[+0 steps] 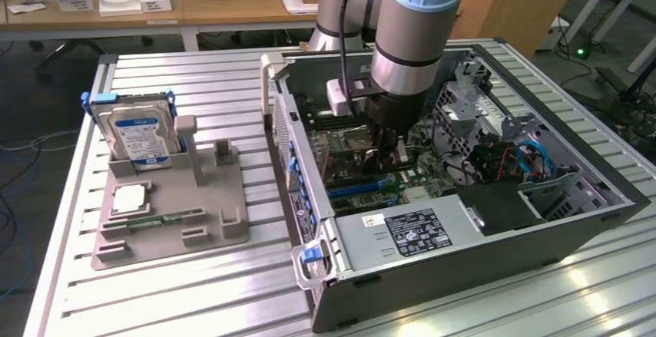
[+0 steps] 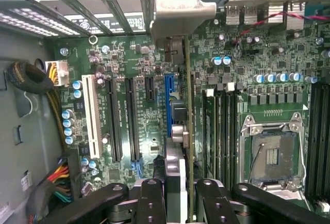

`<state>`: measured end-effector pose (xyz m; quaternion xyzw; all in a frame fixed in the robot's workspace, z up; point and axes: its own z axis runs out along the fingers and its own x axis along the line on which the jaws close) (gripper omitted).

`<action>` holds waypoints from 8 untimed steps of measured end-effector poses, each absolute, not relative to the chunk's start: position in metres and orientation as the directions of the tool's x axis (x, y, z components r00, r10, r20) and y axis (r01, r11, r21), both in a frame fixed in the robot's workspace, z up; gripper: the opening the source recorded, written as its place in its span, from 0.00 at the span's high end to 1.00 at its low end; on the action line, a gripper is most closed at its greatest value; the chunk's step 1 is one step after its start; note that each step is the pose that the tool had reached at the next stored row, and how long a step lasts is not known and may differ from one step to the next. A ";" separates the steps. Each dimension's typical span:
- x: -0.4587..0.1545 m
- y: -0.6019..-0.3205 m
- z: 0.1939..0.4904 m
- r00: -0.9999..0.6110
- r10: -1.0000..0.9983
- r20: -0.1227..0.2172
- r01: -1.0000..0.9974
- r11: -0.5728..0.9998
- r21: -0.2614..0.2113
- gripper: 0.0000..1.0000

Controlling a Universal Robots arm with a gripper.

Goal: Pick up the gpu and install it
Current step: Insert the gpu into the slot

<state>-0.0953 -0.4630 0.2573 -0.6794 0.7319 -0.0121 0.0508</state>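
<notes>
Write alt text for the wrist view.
The gripper holds the gpu edge-on over the motherboard, running alongside the blue slot. An empty processor socket sits further across the board.

This is a robotics lab, where a slatted aluminium bench (image 1: 184,291) carries an open dark-grey desktop computer case (image 1: 462,275) and a grey plastic parts holder (image 1: 205,214), with cluttered wooden desks (image 1: 236,11) and loose floor cables (image 1: 12,222) around.
</notes>
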 end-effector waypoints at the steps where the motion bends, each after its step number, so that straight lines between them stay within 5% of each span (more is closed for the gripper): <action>1: -0.096 -0.463 0.257 -0.072 -0.996 -0.058 -0.993 0.077 -0.087 0.72; 8: -0.096 -0.464 0.254 -0.072 -0.996 -0.054 -0.993 0.076 -0.087 0.72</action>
